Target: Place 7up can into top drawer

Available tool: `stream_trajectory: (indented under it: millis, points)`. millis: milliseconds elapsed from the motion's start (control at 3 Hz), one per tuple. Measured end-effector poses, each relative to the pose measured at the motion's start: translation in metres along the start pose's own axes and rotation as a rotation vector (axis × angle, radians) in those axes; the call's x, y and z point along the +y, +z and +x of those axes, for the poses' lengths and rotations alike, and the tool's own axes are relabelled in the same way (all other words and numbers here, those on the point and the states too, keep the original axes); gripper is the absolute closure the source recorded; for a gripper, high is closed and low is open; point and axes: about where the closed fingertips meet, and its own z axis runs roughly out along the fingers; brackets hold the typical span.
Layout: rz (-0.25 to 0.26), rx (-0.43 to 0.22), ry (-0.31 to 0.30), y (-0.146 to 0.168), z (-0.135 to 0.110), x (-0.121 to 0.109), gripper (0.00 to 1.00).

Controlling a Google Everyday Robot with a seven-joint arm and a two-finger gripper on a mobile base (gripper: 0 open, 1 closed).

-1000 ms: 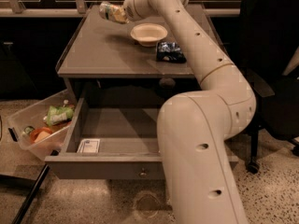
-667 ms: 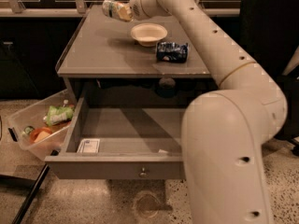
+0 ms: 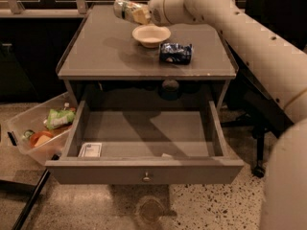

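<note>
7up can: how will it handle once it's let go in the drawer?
The gripper holds the 7up can tilted above the back of the table. Round-sided, so it probably rolls if laid on the flat floor of the top drawer. Small and carried by one end, so likely light.

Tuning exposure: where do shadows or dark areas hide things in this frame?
Camera view: the gripper, holding the 7up can above the table, casts a soft shadow on it; a faint diagonal shadow crosses the top drawer floor; the background is near black.
</note>
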Motion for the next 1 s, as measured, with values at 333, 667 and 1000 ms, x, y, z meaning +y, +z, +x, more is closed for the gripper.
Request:
stream_trajectory:
  millis: [333, 667, 1000]
  points:
    - [-0.022, 0.043, 0.009, -0.037, 0.034, 0.022, 1.0]
    - [-0.023, 0.043, 0.009, -0.037, 0.034, 0.022, 1.0]
    - [-0.058, 0.035, 0.027, -0.026, 0.035, 0.026, 1.0]
